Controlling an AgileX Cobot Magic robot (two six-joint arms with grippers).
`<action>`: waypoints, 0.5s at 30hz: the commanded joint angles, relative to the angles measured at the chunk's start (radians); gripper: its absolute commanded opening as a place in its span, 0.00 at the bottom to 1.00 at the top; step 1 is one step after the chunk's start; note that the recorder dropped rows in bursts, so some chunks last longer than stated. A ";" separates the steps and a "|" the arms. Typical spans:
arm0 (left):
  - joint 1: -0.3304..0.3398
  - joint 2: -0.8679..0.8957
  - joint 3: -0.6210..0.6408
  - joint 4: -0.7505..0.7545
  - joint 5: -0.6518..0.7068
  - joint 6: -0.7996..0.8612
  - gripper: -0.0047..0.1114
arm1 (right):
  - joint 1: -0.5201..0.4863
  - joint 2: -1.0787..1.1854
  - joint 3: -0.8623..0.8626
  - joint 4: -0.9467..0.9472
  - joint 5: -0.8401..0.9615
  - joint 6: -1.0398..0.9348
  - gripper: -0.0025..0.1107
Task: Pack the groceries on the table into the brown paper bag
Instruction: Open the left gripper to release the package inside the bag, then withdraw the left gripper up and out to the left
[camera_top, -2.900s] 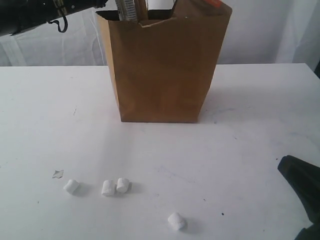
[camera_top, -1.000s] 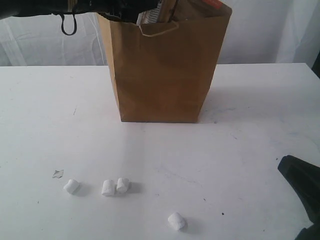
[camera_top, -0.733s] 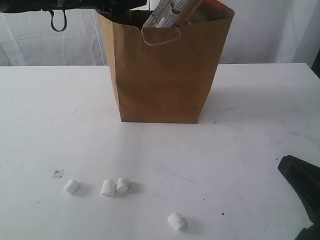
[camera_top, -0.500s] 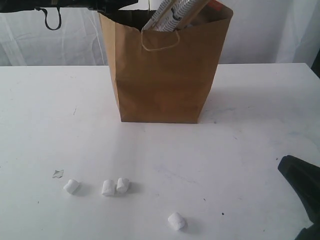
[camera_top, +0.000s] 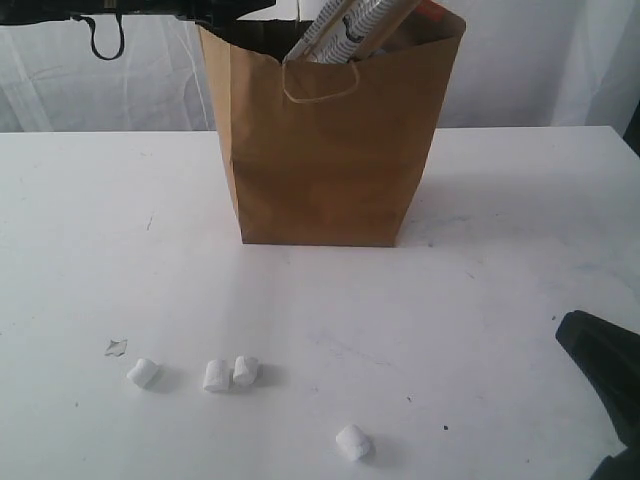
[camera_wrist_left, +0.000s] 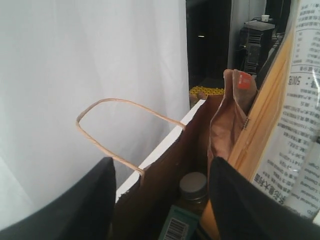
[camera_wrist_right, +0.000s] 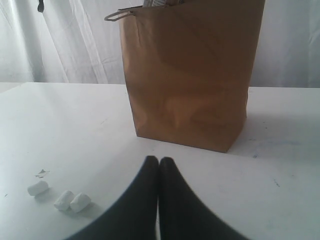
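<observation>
Looking through the outside camera, I saw four marshmallows (camera_top: 216, 376) lying on their sides on the white table (camera_top: 500, 300), well in front of the paper bag (camera_top: 325, 150), whose mouth showed leaning noodle packs (camera_top: 345, 25). Three sat to the left. The fourth marshmallow (camera_top: 353, 442) lay apart, nearer the right gripper (camera_top: 605, 385). Through the left wrist camera, the left gripper (camera_wrist_left: 161, 167) hung spread and empty over the bag's rim, beside a loop handle (camera_wrist_left: 115, 107). Through the right wrist camera, the right gripper (camera_wrist_right: 159, 162) was pressed together on nothing, low over the table, the trio off toward the left arm's side. I judged the lone piece the right arm's easier pick. The surface was flat and faintly scuffed, and a white curtain (camera_wrist_right: 60, 40) hung behind.
</observation>
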 joint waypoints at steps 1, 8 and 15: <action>0.001 -0.015 -0.002 -0.001 -0.004 -0.016 0.55 | -0.005 -0.007 0.006 0.000 -0.004 0.002 0.02; 0.059 -0.064 -0.002 -0.001 -0.033 -0.032 0.55 | -0.005 -0.007 0.006 0.000 -0.004 0.002 0.02; 0.188 -0.178 0.069 -0.001 -0.198 -0.229 0.47 | -0.005 -0.007 0.006 0.000 -0.004 0.002 0.02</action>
